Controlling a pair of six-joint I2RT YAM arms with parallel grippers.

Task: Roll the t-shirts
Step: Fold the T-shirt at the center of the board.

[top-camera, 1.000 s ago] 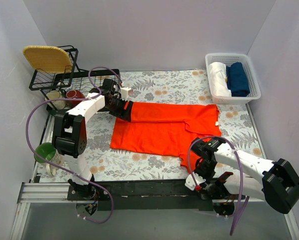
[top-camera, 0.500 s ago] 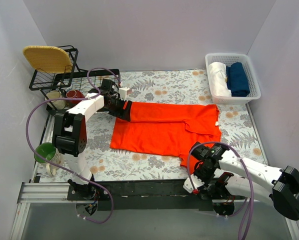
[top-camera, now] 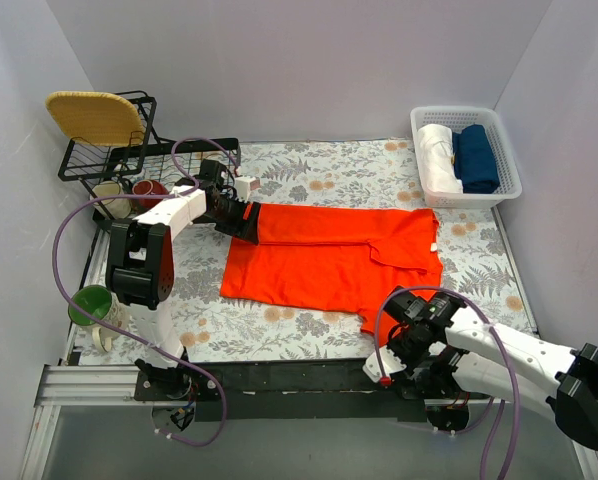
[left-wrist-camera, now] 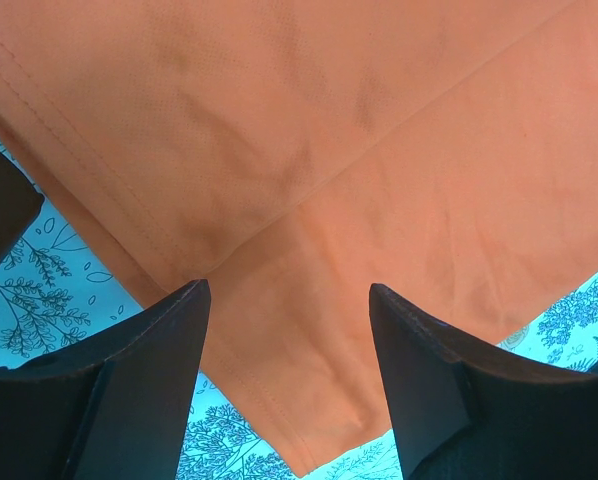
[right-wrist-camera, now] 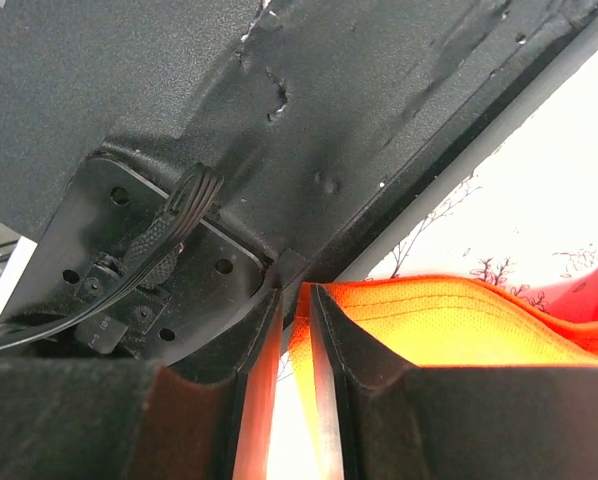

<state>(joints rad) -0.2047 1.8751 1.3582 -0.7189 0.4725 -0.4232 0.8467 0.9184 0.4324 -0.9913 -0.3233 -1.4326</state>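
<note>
Top view: shirt [top-camera: 329, 262] lies flat at the centre of the table [top-camera: 329, 168], long axis left to right, with a fold line running along it and the upper band partly doubled over. Left gripper [top-camera: 241, 222] sits at the shirt's upper left corner. In the left wrist view we see its two dark fingers [left-wrist-camera: 144, 385] spread wide, nothing between them, with the shirt [left-wrist-camera: 339, 150] filling most of the frame below; a seam runs diagonally across the cloth, and floral table print shows at the lower left and lower right corners. We cannot tell whether the fingertips touch the cloth. Right gripper [top-camera: 391, 358] is at the lower right of the shirt, over the table's near edge by the black rail [top-camera: 279, 375]. In the right wrist view its jaws stand narrow, still slightly open at the edge of the shirt [right-wrist-camera: 459, 320], with the cloth bunching up to the right of the fingers [right-wrist-camera: 334, 360]; the black rail [right-wrist-camera: 309, 120] fills the upper frame. Basket [top-camera: 459, 112] at upper right holds a white bundle [top-camera: 439, 155] and a blue bundle [top-camera: 476, 157], right next to the shirt's upper right corner. Wire rack [top-camera: 129, 150] at upper left; green cup [top-camera: 91, 303] at the left edge.
</note>
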